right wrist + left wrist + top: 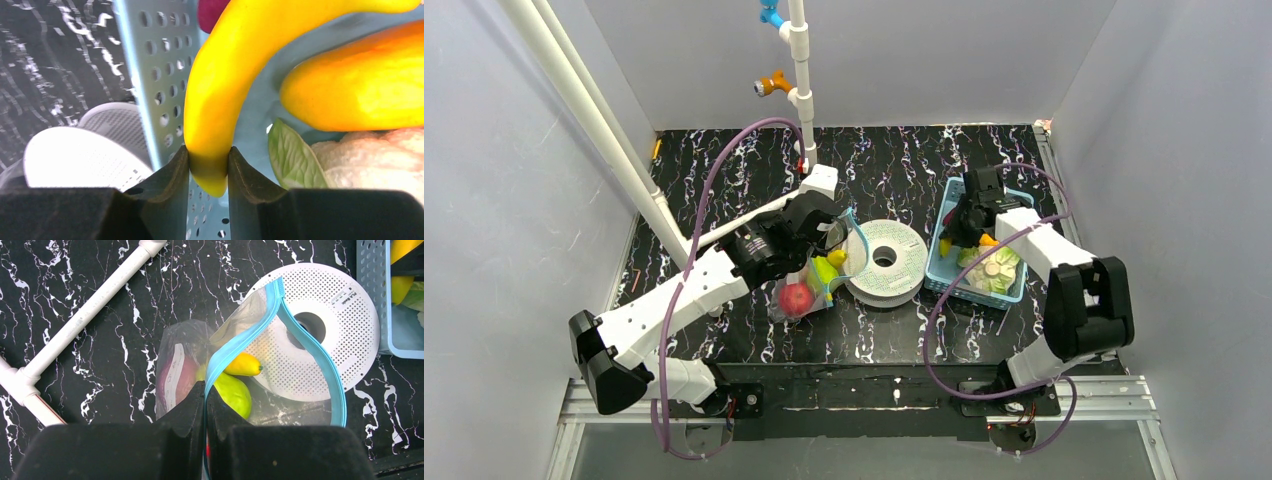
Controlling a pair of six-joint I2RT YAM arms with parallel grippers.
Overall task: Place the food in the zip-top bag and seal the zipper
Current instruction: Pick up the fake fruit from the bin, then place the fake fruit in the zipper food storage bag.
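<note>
1. Nearest in: the left fingers (205, 390) were clamped tight on one lip of the zipper (250, 324), holding that edge up off the surface (894, 160). The teal strip made an open loop, so the mouth was open.
2. The zip-top bag (185, 335) lay centre-left, its mouth end draped on a white perforated spool (886, 262). Inside were the red apple (796, 297) at the closed end, the green pear (234, 392), a yellow-orange piece (243, 365) just beside it, and a purple shape behind the plastic, prob. the eggplant (180, 377).
3. Over on the right, the right fingers (209, 165) were shut on the banana (235, 70), pinching it near its lower tip, right beside the wall of the blue basket (150, 65). Also in the basket were another orange-yellow piece (360, 90) and sthg leafy (292, 160).
4. Step in hand, by my read: loading, not sealing. The banana was gripped but not yet clear of the basket.
5. The next move would need a lift straight up past the basket wall, a carry across the spool, then a feed end-first into the loop. The mouth looked narrow vs. the banana's curve, so going in lengthwise was the safer bet.
6. The left side would need to hold that lip steady, or the opening could sag shut.
7. Sealing couldn't come until the loading was done. The zipper was wide open and food was left in the basket.
</note>
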